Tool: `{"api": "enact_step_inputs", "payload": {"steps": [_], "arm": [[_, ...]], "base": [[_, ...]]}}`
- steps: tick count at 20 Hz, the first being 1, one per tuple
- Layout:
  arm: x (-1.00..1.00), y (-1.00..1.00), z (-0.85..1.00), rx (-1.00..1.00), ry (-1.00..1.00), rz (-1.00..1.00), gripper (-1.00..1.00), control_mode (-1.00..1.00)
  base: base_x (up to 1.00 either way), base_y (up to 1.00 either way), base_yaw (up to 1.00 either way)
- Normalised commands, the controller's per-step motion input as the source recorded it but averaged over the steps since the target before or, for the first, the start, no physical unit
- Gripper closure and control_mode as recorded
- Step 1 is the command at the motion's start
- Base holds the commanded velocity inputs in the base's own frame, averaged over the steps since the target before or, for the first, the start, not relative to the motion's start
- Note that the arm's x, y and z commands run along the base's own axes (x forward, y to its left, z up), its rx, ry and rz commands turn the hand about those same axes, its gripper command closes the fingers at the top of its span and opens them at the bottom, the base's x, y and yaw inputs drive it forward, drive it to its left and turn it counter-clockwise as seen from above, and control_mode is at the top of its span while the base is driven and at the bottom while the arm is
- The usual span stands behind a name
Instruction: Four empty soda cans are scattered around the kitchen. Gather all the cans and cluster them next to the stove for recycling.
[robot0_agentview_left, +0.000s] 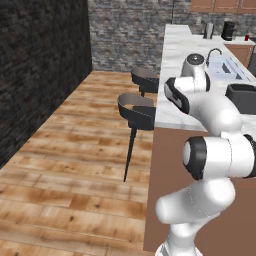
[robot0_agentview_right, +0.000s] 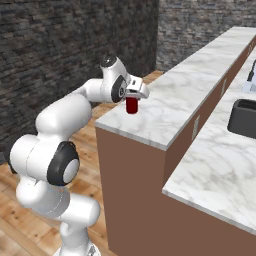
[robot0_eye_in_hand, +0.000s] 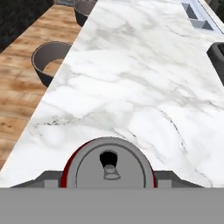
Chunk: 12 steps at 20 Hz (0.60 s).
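Note:
My gripper (robot0_agentview_right: 132, 101) is shut on a red soda can (robot0_agentview_right: 131, 107), its hand directly above the can. The can hangs upright at the near left corner of the raised marble counter (robot0_agentview_right: 190, 85); I cannot tell whether its base touches the marble. In the hand view the can's silvery top with its pull tab (robot0_eye_in_hand: 109, 162) sits between the fingertips (robot0_eye_in_hand: 46, 178), with the marble counter (robot0_eye_in_hand: 131, 78) stretching away beyond it. A small red thing (robot0_agentview_left: 246, 37), perhaps another soda can, stands on the far back counter. The stove is out of view.
Two dark bar stools (robot0_agentview_left: 138, 112) (robot0_agentview_left: 145, 77) stand on the wooden floor along the counter's outer side. A sink with a tap (robot0_agentview_left: 226, 67) and a dark box-shaped appliance (robot0_agentview_right: 243, 118) sit on the lower marble counter behind the raised one. A dark stone wall (robot0_agentview_right: 60, 45) runs on the left.

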Motion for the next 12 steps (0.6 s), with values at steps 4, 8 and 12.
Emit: {"api": "enact_step_inputs", "payload": {"steps": [4, 8, 12], "arm": [[-0.78, 0.35, 0.14, 0.00, -0.08, 0.00, 1.00, -1.00], [-0.73, 0.43, 0.38, 0.00, -0.06, 0.00, 1.00, -1.00], [-0.64, 0.29, 0.56, 0.00, -0.01, 0.00, 1.00, -1.00]], "base": [[0.00, 0.00, 0.00], [0.00, 0.00, 0.00], [0.00, 0.00, 0.00]]}}
